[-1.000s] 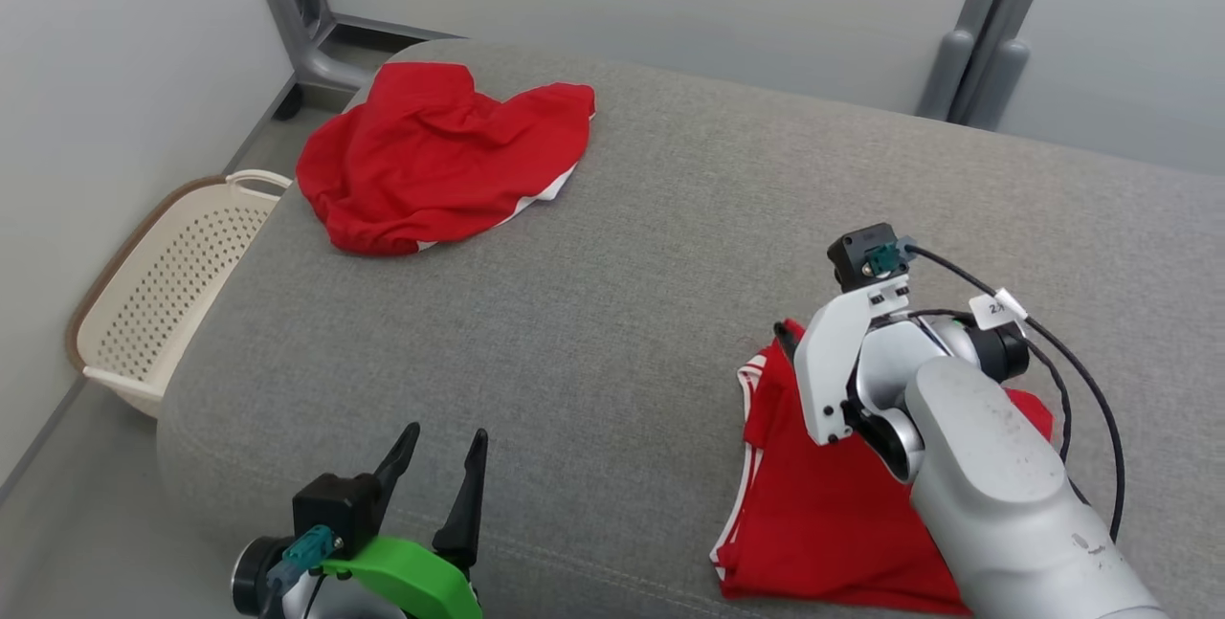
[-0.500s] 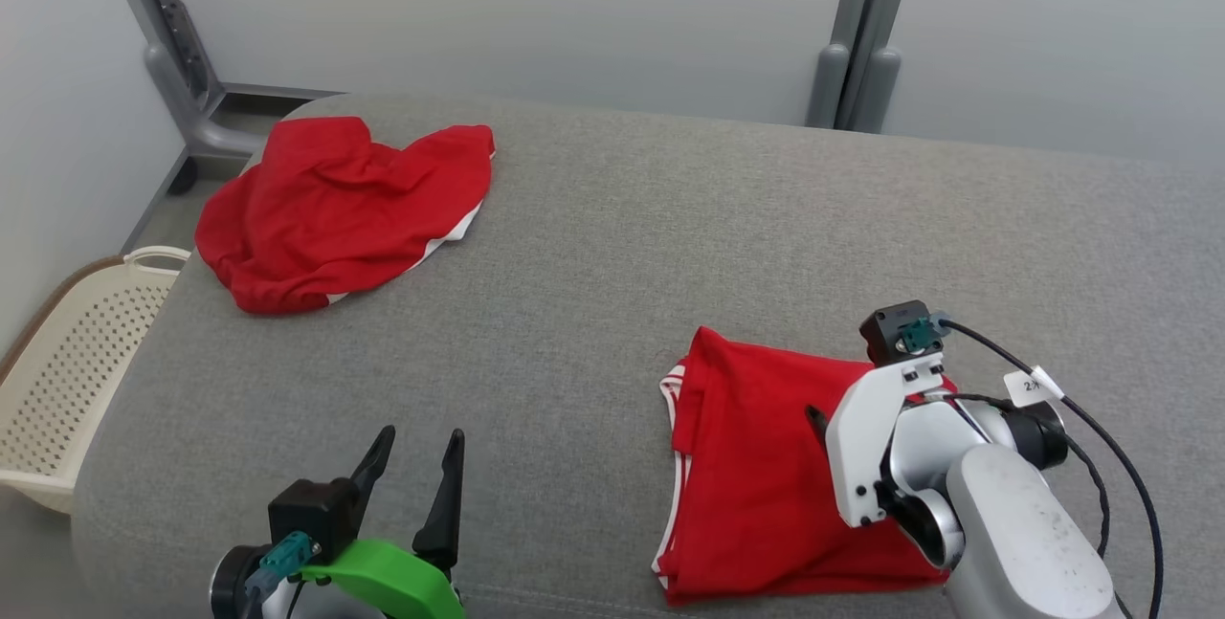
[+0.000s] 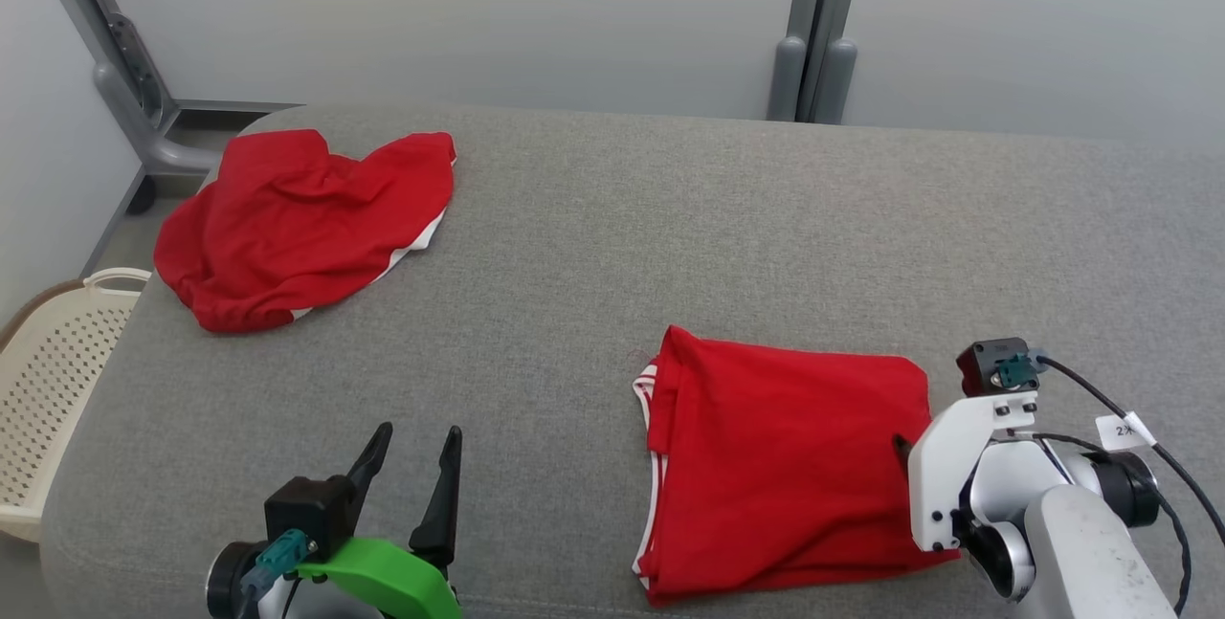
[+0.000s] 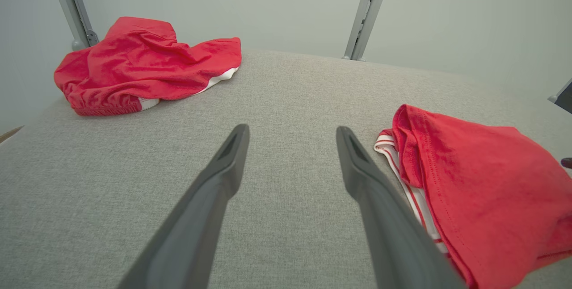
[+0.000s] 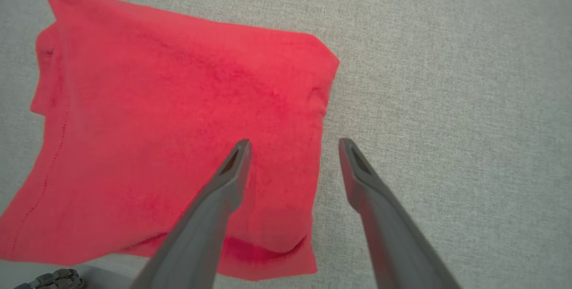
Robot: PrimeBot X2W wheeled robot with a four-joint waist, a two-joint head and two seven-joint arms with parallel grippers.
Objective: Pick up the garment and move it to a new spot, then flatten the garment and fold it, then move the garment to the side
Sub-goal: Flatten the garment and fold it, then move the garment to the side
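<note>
A folded red garment with white-striped trim lies flat on the grey padded surface at the near right; it also appears in the wrist views. My right gripper hovers open over the garment's right edge, one finger above the cloth and the other above bare grey fabric, holding nothing. My left gripper stands open and empty at the near left, apart from the folded garment. A second red garment lies crumpled at the far left corner.
A cream perforated basket sits on the floor beyond the surface's left edge. Grey metal posts stand against the wall behind, with another frame leg at the far left. Bare grey fabric stretches between the two garments.
The head camera has swung, shifting the whole picture. My right gripper has drawn back from over the folded garment to its right edge, uncovering the cloth. The left gripper keeps its pose.
</note>
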